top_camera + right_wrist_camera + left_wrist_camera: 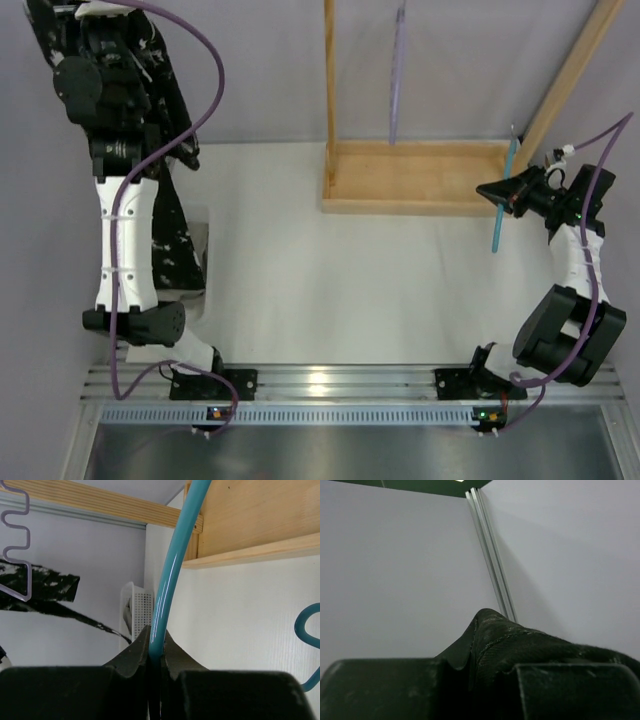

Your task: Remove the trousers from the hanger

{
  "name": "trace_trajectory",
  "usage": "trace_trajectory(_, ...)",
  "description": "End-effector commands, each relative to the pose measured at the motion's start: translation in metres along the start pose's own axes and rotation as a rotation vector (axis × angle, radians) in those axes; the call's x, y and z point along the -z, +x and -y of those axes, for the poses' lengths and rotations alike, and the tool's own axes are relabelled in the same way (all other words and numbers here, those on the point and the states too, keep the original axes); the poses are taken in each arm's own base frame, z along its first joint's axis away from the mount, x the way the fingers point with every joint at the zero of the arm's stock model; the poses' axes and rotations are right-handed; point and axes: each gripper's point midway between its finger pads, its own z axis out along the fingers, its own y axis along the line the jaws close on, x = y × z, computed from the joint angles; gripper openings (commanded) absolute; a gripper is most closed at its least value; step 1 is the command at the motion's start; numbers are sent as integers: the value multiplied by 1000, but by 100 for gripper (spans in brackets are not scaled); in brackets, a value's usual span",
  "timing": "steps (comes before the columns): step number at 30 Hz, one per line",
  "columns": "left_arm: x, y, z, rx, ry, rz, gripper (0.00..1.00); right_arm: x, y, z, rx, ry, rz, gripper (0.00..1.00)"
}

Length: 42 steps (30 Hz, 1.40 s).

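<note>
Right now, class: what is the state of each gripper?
Left gripper: closed on the black trousers.
Right gripper: closed on the teal hanger.
</note>
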Motion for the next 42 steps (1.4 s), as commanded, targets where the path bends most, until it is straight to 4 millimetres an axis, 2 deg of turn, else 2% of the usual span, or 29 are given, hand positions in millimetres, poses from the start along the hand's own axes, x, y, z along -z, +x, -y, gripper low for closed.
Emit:
trace_trajectory(1, -5, -78, -61, -22, -108, 282, 0, -1, -15, -25, 139, -52, 23, 0)
trace_trajectory(6, -7, -59, -76, -93, -121, 265, 0, -1, -12, -22, 139, -45, 12, 0)
trace_trajectory(7, -7, -38, -69, -129, -97, 224, 0, -2, -12, -20, 143, -42, 11, 0)
trace_trajectory(8, 3, -49, -78, -155, -98, 246, 0, -2, -11, -18, 141, -37, 8, 0)
trace_trajectory(9, 8, -48, -78, -180, -95, 250, 0, -2, -10, -17, 143, -35, 6, 0)
trace_trajectory(10, 12, -29, -69, -232, -67, 215, 0, -2, -9, -16, 142, -34, 3, 0)
trace_trajectory(11, 24, -42, -79, -243, -74, 229, 0, -2, -7, -13, 145, -32, 1, 0)
trace_trajectory(12, 30, -40, -81, -256, -71, 215, 0, -2, -6, -12, 142, -31, -1, 0)
trace_trajectory(13, 35, -26, -76, -281, -50, 175, 0, -2, -5, -11, 142, -29, 0, 0)
trace_trajectory(14, 47, -32, -84, -298, -50, 166, 0, -1, -3, -10, 138, -28, -2, 0)
trace_trajectory(16, 61, -14, -84, -342, -23, 88, 0, -1, -2, -8, 137, -26, -1, 0)
trace_trajectory(18, 86, 6, -84, -362, -9, 31, 0, -2, 0, -7, 133, -26, -3, 0)
trace_trajectory(19, 99, 40, -72, -392, 41, -51, 0, -4, 2, -7, 130, -28, -10, 0)
trace_trajectory(20, 114, 35, -80, -394, 36, -55, 0, -4, 3, -8, 131, -28, -9, 0)
trace_trajectory(21, 124, 46, -79, -402, 48, -89, 0, -5, 4, -8, 131, -30, -15, 0)
trace_trajectory(22, 140, 79, -69, -424, 94, -174, 0, -5, 5, -9, 133, -32, -17, 0)
trace_trajectory(23, 154, 78, -75, -421, 89, -188, 0, -6, 5, -10, 133, -34, -20, 0)
trace_trajectory(24, 163, 90, -71, -407, 105, -224, 0, -7, 7, -11, 135, -37, -24, 0)
trace_trajectory(25, 179, 118, -65, -413, 131, -305, 0, -7, 7, -12, 139, -39, -25, 0)
trace_trajectory(27, 197, 130, -64, -367, 131, -347, 0, -8, 9, -15, 143, -43, -32, 0)
trace_trajectory(28, 209, 151, -56, -368, 159, -394, 0, -9, 10, -17, 147, -46, -35, 0)
trace_trajectory(30, 223, 163, -50, -347, 179, -417, 0, -10, 14, -22, 153, -54, -45, 0)
trace_trajectory(31, 234, 183, -41, -350, 207, -456, 0, -10, 16, -25, 158, -61, -51, 0)
trace_trajectory(32, 239, 193, -37, -349, 222, -476, 0, -11, 16, -28, 159, -65, -52, 0)
trace_trajectory(36, 269, 251, -3, -351, 349, -598, 0, -12, 24, -56, 208, -105, -68, 0)
trace_trajectory(37, 280, 276, 9, -355, 389, -656, 1, -12, 25, -63, 217, -112, -69, 0)
trace_trajectory(39, 291, 300, 19, -347, 416, -719, 8, -11, 27, -84, 263, -140, -70, 0)
trace_trajectory(40, 299, 320, 29, -350, 445, -772, 10, -11, 27, -92, 271, -147, -68, 0)
trace_trajectory(42, 306, 337, 35, -320, 433, -834, 20, -8, 28, -113, 309, -175, -64, 0)
